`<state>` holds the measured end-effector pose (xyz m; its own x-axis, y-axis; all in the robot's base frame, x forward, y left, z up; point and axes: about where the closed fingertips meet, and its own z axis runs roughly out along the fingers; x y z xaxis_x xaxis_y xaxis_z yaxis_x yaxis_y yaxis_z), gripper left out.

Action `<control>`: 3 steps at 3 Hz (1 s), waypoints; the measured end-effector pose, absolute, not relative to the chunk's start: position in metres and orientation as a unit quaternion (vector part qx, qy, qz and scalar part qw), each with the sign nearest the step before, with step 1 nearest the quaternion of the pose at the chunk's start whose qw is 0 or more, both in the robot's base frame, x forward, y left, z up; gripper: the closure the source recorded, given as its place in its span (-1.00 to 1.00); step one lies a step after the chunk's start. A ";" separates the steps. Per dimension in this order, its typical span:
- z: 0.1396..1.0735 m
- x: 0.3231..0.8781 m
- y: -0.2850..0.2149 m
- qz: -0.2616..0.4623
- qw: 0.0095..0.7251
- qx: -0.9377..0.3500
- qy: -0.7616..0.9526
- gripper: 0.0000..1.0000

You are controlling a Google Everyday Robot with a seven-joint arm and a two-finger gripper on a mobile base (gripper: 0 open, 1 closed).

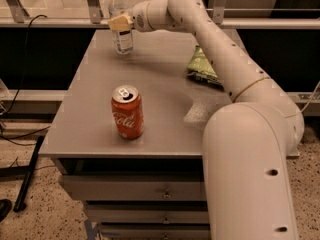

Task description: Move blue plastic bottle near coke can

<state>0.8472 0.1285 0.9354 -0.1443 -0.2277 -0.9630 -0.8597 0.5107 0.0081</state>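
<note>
The blue plastic bottle [123,41] stands upright at the 11 o'clock corner of the worktop [165,84], with the coke can [127,112] well apart at its 6 o'clock. The claw [120,22] sits at the bottle's upper body; I cannot tell whether it grips. A high, loose hold could topple the tall bottle, or set it down against the can.

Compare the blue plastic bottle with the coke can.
The blue plastic bottle is clear, tall and slim; the coke can is red, shorter and wider. The bottle stands at the far edge of the table, the can near the front. The gripper is at the bottle; nothing touches the can. Both stand upright.
</note>
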 end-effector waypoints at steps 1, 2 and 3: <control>0.958 0.822 0.117 0.319 0.521 -0.418 0.672 1.00; 0.971 0.785 0.099 0.329 0.515 -0.454 0.649 1.00; 0.961 0.736 0.068 0.331 0.494 -0.470 0.652 1.00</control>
<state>0.7362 0.0677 0.9608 -0.0706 -0.2863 -0.9555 -0.9402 0.3391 -0.0321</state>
